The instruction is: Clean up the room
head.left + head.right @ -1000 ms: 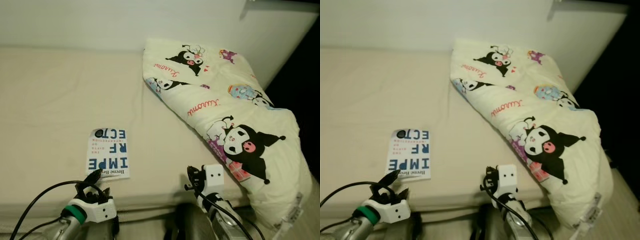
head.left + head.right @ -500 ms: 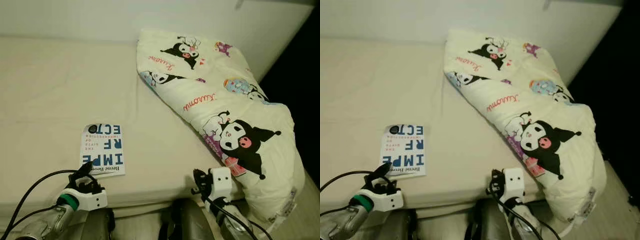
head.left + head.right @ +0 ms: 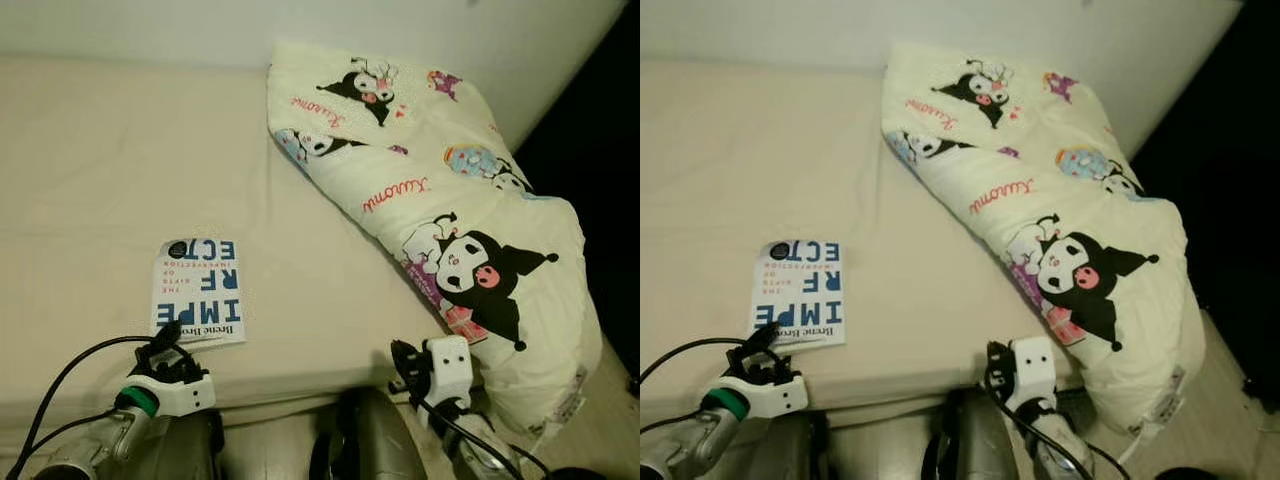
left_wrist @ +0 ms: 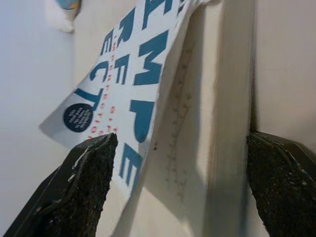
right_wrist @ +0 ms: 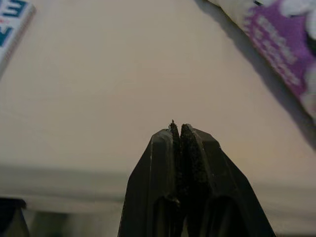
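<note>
A white book (image 3: pixel 197 293) with big blue letters lies flat on the beige bed (image 3: pixel 100 160), near its front edge. My left gripper (image 3: pixel 166 338) is at the book's near edge, low over the mattress. In the left wrist view it (image 4: pixel 180 163) is open, and the book (image 4: pixel 138 74) with its page edge lies between the two fingertips (image 4: pixel 84 182). My right gripper (image 3: pixel 398 354) hovers at the bed's front edge, to the right of the book. In the right wrist view it (image 5: pixel 178 129) is shut on nothing.
A cream quilt (image 3: pixel 440 220) printed with cartoon figures lies folded along the bed's right side and hangs over the corner. A white wall (image 3: pixel 150 25) runs behind the bed. A dark gap (image 3: pixel 600 140) lies to the right.
The camera has shifted, so the bed sits a little higher and further left in the picture. My left gripper has crept up to the book's near edge. The right gripper stays shut.
</note>
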`<state>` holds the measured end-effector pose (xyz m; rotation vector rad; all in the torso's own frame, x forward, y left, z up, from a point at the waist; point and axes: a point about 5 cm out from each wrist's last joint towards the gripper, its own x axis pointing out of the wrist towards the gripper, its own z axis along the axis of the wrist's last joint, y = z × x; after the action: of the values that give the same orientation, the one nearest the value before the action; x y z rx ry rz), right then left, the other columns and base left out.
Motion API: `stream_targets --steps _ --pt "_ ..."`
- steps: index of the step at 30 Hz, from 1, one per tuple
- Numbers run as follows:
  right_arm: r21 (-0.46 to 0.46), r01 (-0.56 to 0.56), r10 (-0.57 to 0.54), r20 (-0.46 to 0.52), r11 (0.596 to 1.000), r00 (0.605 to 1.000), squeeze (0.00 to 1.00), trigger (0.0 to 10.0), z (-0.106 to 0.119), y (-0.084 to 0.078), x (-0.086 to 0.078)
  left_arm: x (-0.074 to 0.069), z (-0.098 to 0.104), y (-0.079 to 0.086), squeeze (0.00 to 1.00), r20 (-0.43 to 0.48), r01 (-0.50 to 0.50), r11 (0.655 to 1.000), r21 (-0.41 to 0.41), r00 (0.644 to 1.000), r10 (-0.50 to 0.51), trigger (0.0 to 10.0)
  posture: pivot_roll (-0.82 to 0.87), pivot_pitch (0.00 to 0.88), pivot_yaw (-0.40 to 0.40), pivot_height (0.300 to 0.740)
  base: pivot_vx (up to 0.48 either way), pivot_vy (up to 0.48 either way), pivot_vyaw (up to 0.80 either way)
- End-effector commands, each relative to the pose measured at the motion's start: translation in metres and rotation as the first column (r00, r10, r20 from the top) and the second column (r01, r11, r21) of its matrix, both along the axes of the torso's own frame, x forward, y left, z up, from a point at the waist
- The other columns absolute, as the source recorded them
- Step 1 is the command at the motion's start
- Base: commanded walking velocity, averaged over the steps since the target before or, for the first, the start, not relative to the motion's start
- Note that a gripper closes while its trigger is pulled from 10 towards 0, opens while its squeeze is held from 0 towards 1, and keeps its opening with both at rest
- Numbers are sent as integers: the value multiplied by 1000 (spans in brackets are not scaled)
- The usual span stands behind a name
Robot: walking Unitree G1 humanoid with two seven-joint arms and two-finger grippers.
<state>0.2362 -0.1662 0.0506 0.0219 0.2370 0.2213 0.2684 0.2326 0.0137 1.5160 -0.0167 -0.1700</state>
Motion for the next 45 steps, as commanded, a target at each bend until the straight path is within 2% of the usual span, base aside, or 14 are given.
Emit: stream_targets --steps 1,2,6,10,18,27,28,29,30,36,37,38,39,45 --pt "-5 2 -2 -30 1000 1000 0 10000 -2 -3 -5 -6 -4 10 0 -3 -4 998 62 1000 4 3059 -55 193 -123 600 0 0 0" --pt "-6 0 0 -31 1000 1000 0 10000 -2 -3 -5 -5 -3 11 0 4 1 997 77 1000 -1 431 -59 196 -125 600 0 0 0" --pt "-7 -3 3 -30 1000 1000 0 10000 1 -2 -6 -1 1 18 0 18 -6 993 117 1000 4 0 -74 202 -126 600 0 0 0" --pt "-10 -1 0 -30 1000 1000 0 10000 3 -4 -6 3 5 22 0 19 -19 990 141 1000 16 0 -80 204 -126 600 0 0 0" --pt "-13 12 -12 -34 1000 999 0 10000 4 -6 -8 4 6 21 0 21 -8 993 117 1000 6 0 -87 202 -120 600 0 0 0" --pt "-7 4 -5 -42 1000 999 0 10000 4 -2 -8 5 9 24 0 73 -38 994 102 997 30 0 -78 204 -122 600 0 0 0" --pt "-6 3 -3 -43 1000 999 0 10000 4 -2 -7 6 10 23 0 78 -39 995 97 996 32 10000 -72 201 -121 600 0 0 0" --pt "-5 2 -2 -43 1000 999 0 10000 4 -1 -6 7 11 22 0 82 -45 996 77 996 39 10000 -67 202 -121 600 0 0 0" --pt "-4 1 -1 -43 1000 999 0 10000 4 -1 -5 8 12 21 0 90 -37 997 66 995 31 0 -67 202 -121 600 0 0 0" --pt "-1 0 0 -42 1000 999 0 10000 4 0 -5 11 16 18 0 120 -42 998 53 992 35 0 -61 202 -117 600 0 0 0" --pt "-1 1 -1 -43 1000 999 0 10000 4 0 -5 13 17 16 0 134 -32 998 57 991 24 10000 -61 204 -117 600 0 0 0" --pt "0 1 -1 -44 1000 999 0 10000 4 1 -5 15 18 14 0 145 -25 998 60 989 16 10000 -61 204 -117 600 0 0 0" --pt "0 1 -1 -46 1000 999 0 10000 3 1 -5 16 19 11 1000 146 -20 999 40 989 14 10000 -61 204 -117 600 0 0 0" --pt "1 -1 1 -47 1000 999 0 10000 3 2 -6 20 21 7 1000 145 -20 1000 3 989 19 10000 -71 200 -114 600 0 0 0"
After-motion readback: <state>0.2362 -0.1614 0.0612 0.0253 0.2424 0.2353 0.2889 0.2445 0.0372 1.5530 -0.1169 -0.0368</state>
